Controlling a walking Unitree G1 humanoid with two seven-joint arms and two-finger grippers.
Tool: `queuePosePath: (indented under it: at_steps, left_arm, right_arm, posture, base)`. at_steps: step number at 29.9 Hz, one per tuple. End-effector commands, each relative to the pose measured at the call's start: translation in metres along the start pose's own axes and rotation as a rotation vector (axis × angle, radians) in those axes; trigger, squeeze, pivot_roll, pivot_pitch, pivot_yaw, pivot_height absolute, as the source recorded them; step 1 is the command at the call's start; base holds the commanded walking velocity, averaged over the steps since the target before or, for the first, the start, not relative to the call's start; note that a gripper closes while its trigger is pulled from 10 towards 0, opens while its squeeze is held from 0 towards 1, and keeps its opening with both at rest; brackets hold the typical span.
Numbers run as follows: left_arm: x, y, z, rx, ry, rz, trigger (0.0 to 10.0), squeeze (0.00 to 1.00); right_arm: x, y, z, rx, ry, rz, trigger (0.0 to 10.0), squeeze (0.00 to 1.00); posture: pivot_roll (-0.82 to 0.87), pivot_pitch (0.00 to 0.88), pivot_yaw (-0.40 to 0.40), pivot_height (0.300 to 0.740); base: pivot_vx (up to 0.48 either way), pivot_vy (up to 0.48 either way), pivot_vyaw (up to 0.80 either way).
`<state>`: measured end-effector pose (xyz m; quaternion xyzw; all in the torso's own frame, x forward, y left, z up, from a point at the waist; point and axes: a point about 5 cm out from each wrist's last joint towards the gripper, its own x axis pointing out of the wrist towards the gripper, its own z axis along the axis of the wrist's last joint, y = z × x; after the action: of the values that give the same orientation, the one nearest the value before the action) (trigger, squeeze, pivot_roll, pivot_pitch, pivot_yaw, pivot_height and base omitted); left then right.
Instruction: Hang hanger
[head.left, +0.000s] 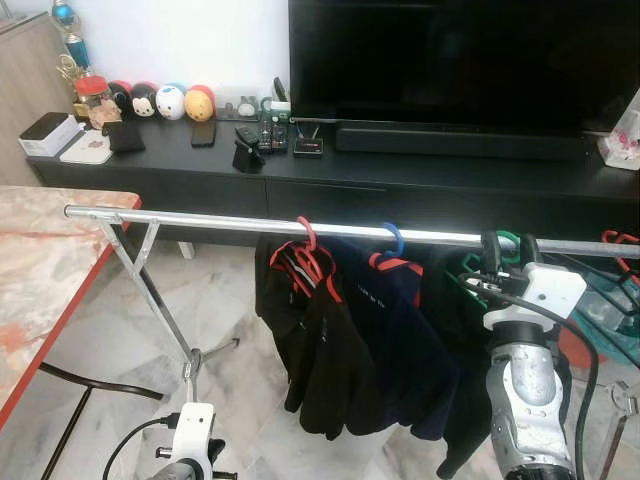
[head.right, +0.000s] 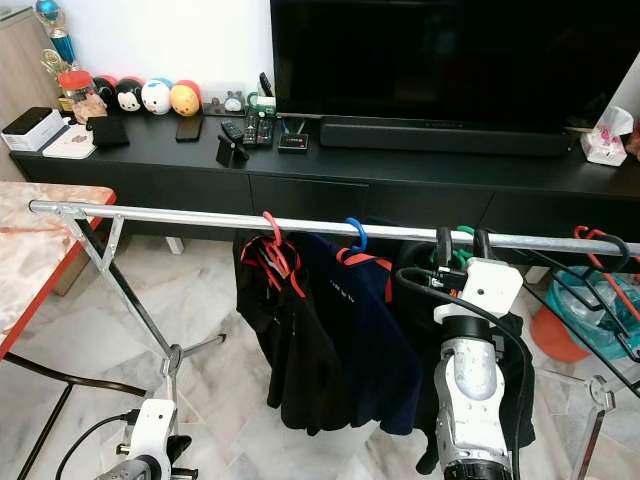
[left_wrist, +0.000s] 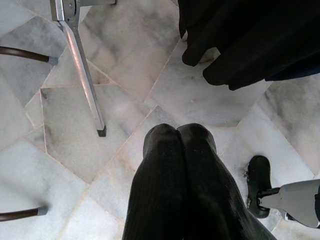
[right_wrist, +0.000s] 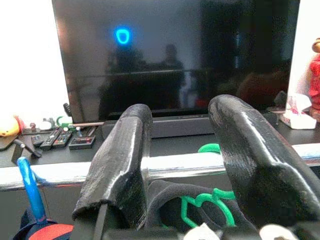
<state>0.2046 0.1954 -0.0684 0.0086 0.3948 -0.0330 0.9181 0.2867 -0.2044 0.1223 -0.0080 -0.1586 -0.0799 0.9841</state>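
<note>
A silver clothes rail (head.left: 250, 222) runs across in front of me. Dark garments hang from it on a red hanger (head.left: 308, 240) and a blue hanger (head.left: 395, 240). Further right, a green hanger (right_wrist: 205, 207) carrying a black garment has its hook over the rail. My right gripper (head.left: 508, 250) is raised to the rail at that hanger. Its fingers (right_wrist: 125, 165) stand apart on either side of the green hook, open. My left gripper (left_wrist: 177, 137) hangs low over the marble floor with its fingers pressed together, holding nothing.
A marble-topped table with a red edge (head.left: 40, 260) stands at the left, beside the rail's slanted leg (head.left: 150, 290). Behind the rail is a black TV console (head.left: 400, 170) with a TV and small items. Another red hanger (head.left: 620, 240) sits at the rail's right end.
</note>
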Motion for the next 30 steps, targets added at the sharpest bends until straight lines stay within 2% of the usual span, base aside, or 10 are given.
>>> queuePosePath:
  at_steps: [1,12,18,30]
  left_arm:
    - [-0.002,0.002,-0.008,-0.020,0.019,0.010,10.0,0.00]
    - [-0.004,0.005,-0.010,-0.025,0.030,0.014,10.0,0.00]
    - [-0.003,0.004,-0.010,-0.026,0.028,0.015,10.0,0.00]
    - [-0.001,-0.003,-0.005,-0.025,0.001,0.007,10.0,0.00]
  right_arm:
    - [-0.003,0.001,-0.001,-0.005,0.029,-0.002,10.0,0.00]
    - [0.000,0.001,0.003,-0.008,0.024,-0.002,10.0,0.00]
    - [-0.001,-0.009,0.003,-0.021,0.035,-0.033,10.0,0.00]
    - [-0.001,-0.006,0.008,-0.016,0.019,-0.029,10.0,0.00]
  posture:
    - [0.04,0.000,-0.010,0.740]
    - [0.03,0.000,-0.013,0.740]
    - [0.03,0.000,-0.013,0.740]
    - [0.03,0.000,-0.015,0.740]
  base:
    - [0.247,0.000,0.00]
    - [0.254,0.000,0.00]
    - [0.265,0.000,0.00]
    - [0.000,0.000,0.00]
